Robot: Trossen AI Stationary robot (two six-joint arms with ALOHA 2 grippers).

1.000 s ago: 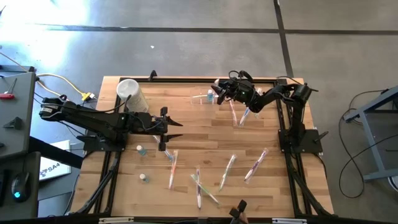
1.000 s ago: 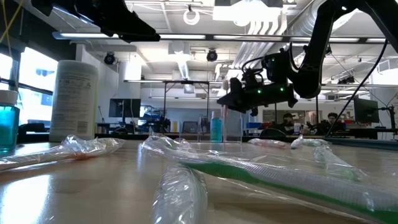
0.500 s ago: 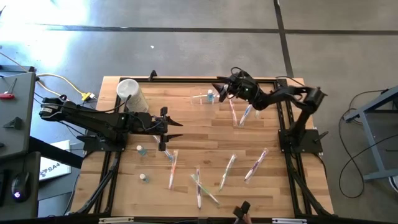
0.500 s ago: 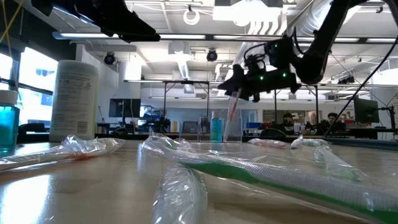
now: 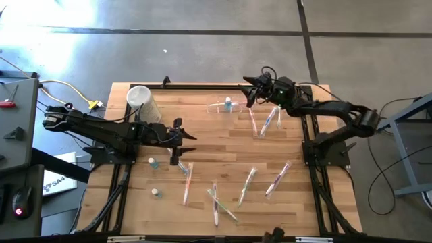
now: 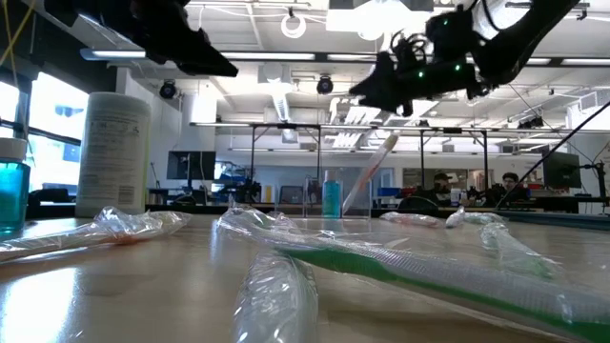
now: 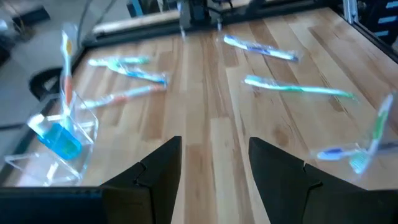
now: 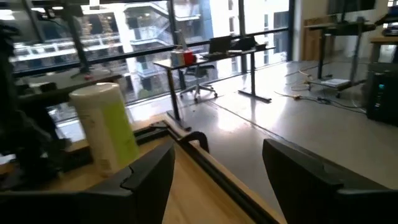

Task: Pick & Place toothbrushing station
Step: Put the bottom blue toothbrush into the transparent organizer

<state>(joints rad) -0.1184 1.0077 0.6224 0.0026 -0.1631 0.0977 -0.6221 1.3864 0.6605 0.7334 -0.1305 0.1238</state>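
Observation:
The see-through holder (image 5: 221,106) stands at the table's far middle, with a small blue bottle (image 5: 228,102) in it. It also shows in the left wrist view (image 7: 56,140) and the low view (image 6: 324,205). A toothbrush (image 6: 370,176) leans upright in it. My right gripper (image 5: 247,94) is open and empty, high above the holder and a little to its right; in the low view (image 6: 367,90) it is well clear of the brush. My left gripper (image 5: 183,140) is open and empty over the table's left middle.
A white canister (image 5: 142,101) stands at the far left. Several wrapped toothbrushes lie near the front (image 5: 246,185) and right of the holder (image 5: 268,120). Two small blue bottles (image 5: 152,163) (image 5: 156,193) stand at the left front.
My right gripper has risen from just above the holder and drawn back a little toward the table's right edge. A toothbrush that hung under it half a second ago now leans in the holder, free of the fingers.

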